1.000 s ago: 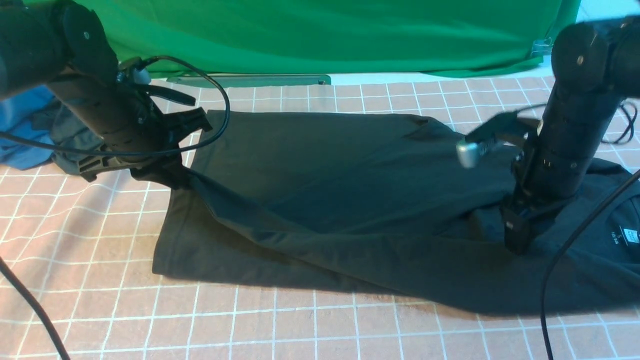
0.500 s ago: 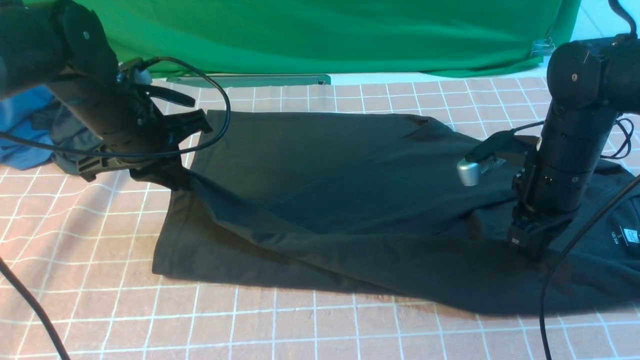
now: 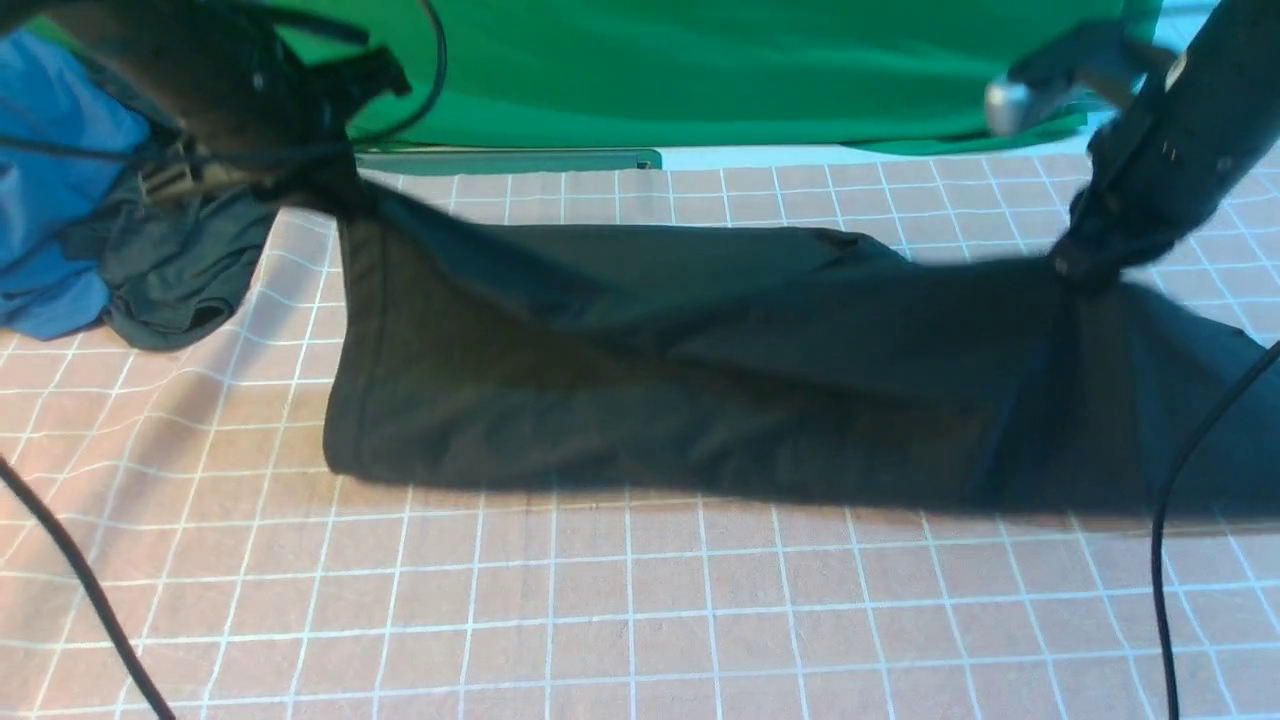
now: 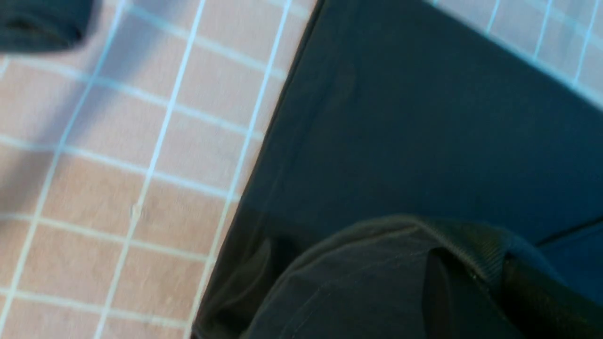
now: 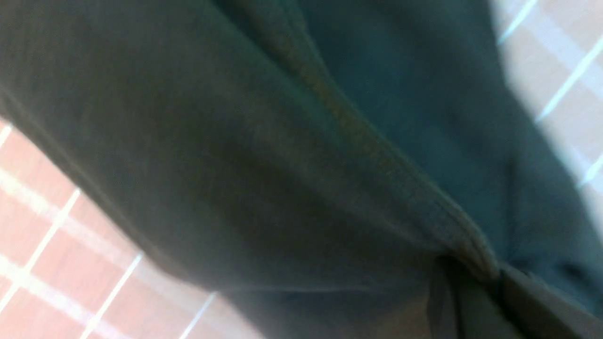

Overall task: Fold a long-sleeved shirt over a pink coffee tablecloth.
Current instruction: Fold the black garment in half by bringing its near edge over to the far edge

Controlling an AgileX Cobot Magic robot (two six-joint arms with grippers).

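The black long-sleeved shirt (image 3: 640,380) hangs stretched between my two grippers above the pink coffee tablecloth (image 3: 600,610), its lower edge still touching the cloth. At the far left my left gripper (image 3: 335,190) is shut on a ribbed hem corner of the shirt (image 4: 471,254). On the right my right gripper (image 3: 1085,270) is shut on a pinched fold of the shirt (image 5: 471,254). Both wrist views are filled with dark fabric (image 5: 235,165), and pink grid cloth (image 4: 118,188) shows beside it.
A blue garment (image 3: 50,200) and a smaller dark grey garment (image 3: 180,270) lie bunched at the far left. A green cloth (image 3: 700,70) hangs along the back. Black cables (image 3: 1170,560) trail over the tablecloth near both front corners.
The right gripper shut on the shirt. Both arms then rose and moved toward the back, lifting the shirt's upper layer off the tablecloth and pulling it taut between them.
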